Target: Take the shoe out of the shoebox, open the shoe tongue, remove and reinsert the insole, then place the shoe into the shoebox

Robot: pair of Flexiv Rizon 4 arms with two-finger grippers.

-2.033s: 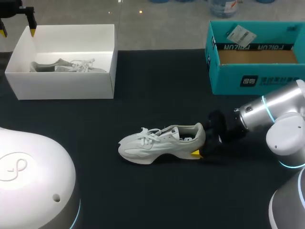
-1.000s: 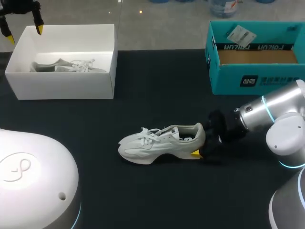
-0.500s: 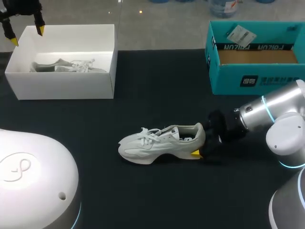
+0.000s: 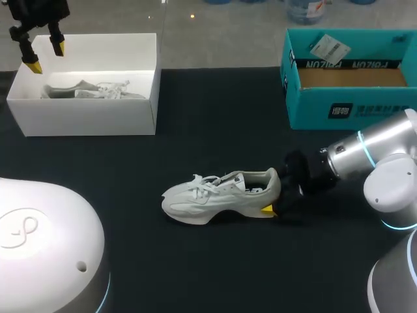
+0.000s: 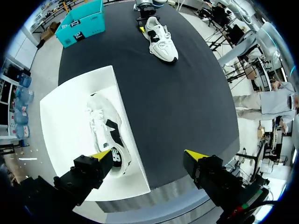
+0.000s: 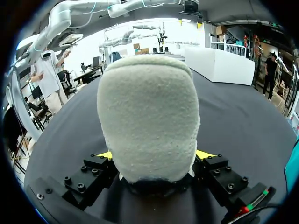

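A white sneaker point(image 4: 218, 195) lies on its sole mid-table, toe pointing left. My right gripper point(image 4: 273, 199) is at its heel, one finger on each side, shut on it. In the right wrist view the padded heel point(image 6: 147, 116) fills the gap of that gripper point(image 6: 156, 155), both yellow tips against it. A second pale shoe point(image 4: 91, 90) lies inside the white shoebox point(image 4: 98, 117) at the back left. My left gripper point(image 4: 45, 56) hangs open above the box's far left corner, holding nothing. Under the left gripper point(image 5: 148, 155) are that shoe point(image 5: 107, 135) and the box's floor point(image 5: 60, 121).
A teal shoebox point(image 4: 352, 107) stands open at the back right, a tag on its far flap. It also shows in the left wrist view as the teal box point(image 5: 81, 23), past the sneaker point(image 5: 161, 37). Black tabletop point(image 4: 215, 130) lies between the boxes.
My left gripper has moved right, in over the white box's far left corner. The right arm and the sneaker have not moved.
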